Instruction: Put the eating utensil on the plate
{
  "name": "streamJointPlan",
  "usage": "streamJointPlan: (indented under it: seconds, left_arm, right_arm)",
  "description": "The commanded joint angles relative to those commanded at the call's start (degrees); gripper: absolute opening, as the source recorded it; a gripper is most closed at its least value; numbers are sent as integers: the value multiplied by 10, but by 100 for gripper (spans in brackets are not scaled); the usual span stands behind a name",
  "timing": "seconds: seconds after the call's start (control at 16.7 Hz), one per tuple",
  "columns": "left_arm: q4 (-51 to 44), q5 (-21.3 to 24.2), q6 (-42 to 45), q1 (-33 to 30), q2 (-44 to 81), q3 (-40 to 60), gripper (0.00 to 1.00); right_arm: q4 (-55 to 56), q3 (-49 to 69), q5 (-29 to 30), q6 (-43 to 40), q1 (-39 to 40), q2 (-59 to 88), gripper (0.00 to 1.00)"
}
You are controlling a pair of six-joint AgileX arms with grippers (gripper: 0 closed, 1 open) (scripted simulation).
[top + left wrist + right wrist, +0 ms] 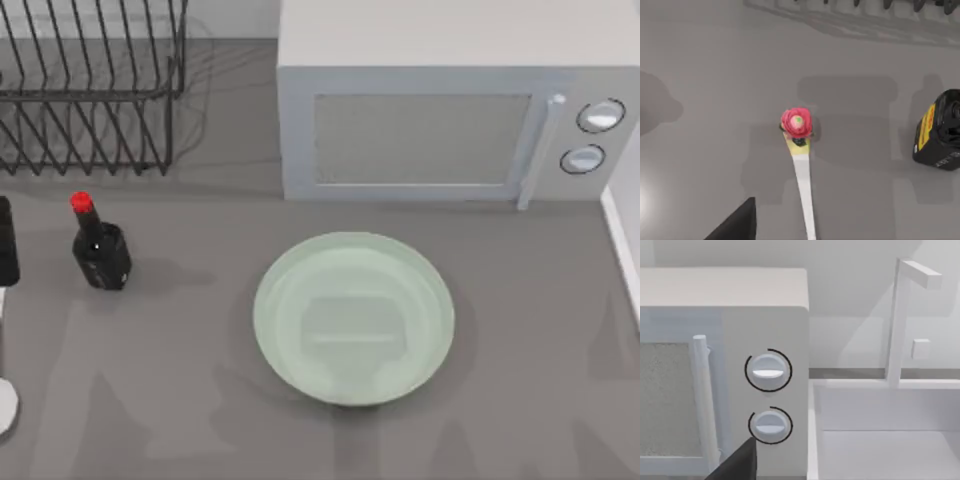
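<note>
— Two wrist views, one top view. Where is the spoon?
— The left wrist view has it: the white spoon (804, 187) lies flat on the grey table (705, 100). Its red-and-yellow ornament (796, 122) points toward the wire rack; the dark bottle (939, 131) stands near but apart.
— And the plate?
— The top view shows the pale green plate (290, 290) at mid-table, before the microwave (450, 110). The bottle is well to its left, below the wire rack (90, 90).
— The claws?
— A dark tip of the left gripper (737, 225) hangs beside the spoon's handle; apart or together, I cannot tell. The right gripper (737, 465) faces the microwave's two dials (768, 371) and a white sink (880, 410), and again I cannot tell.
</note>
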Motion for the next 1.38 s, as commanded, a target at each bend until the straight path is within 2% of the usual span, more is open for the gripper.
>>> streamJointPlan:
  seconds: [0.36,0.66,1.08,1.38]
  left_arm:
    - [-193,3,-17,25,347,210,100]
    - [-276,3,-27,37,480,322,100]
    - [-282,3,-27,35,493,332,100]
    - [-195,3,-25,40,503,256,100]
  right_arm:
    - [0,0,0,0,0,0,100]
    - [0,0,0,0,0,0,100]
    - [0,0,0,0,0,0,100]
    - [0,0,0,0,0,0,100]
